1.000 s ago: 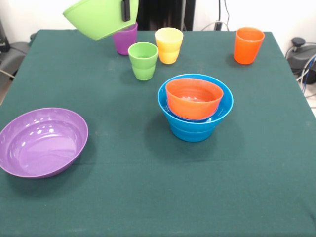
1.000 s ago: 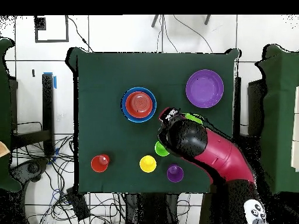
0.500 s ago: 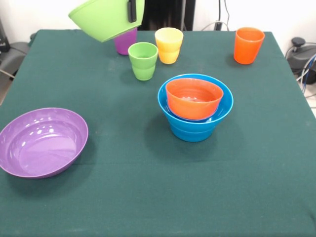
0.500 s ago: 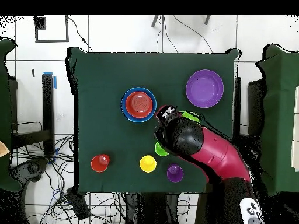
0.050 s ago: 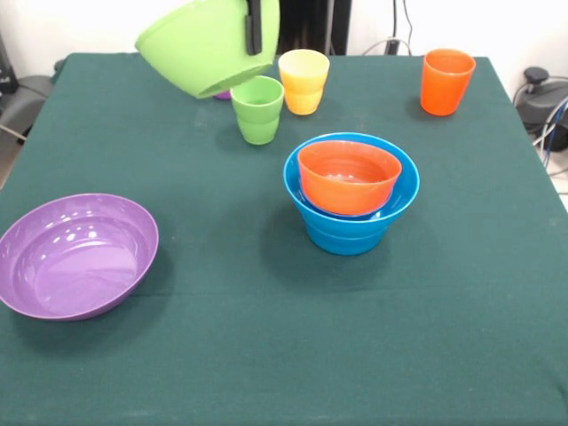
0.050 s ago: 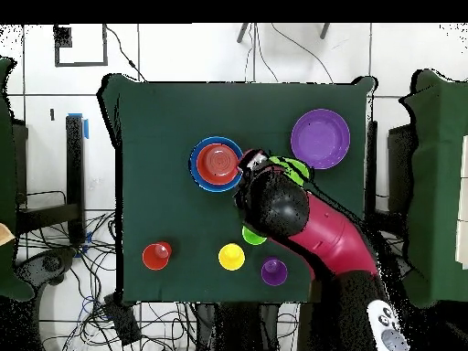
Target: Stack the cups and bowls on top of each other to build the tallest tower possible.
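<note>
The jaws point(image 5: 254, 27) grip the green bowl point(image 5: 206, 46) aloft by its rim; next, lower it onto the tower point(image 5: 351, 191)

A robotics lab is indicated. A table covered with a green cloth point(image 6: 164, 137) is set on a white tiled floor point(image 6: 183, 55), loose cables point(image 6: 82, 274) are strewn beside it, and a red and black robot arm point(image 6: 320, 238) is mounted there.

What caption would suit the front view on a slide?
Gripper carries a tilted lime green bowl above the table toward nested bowls.
</note>
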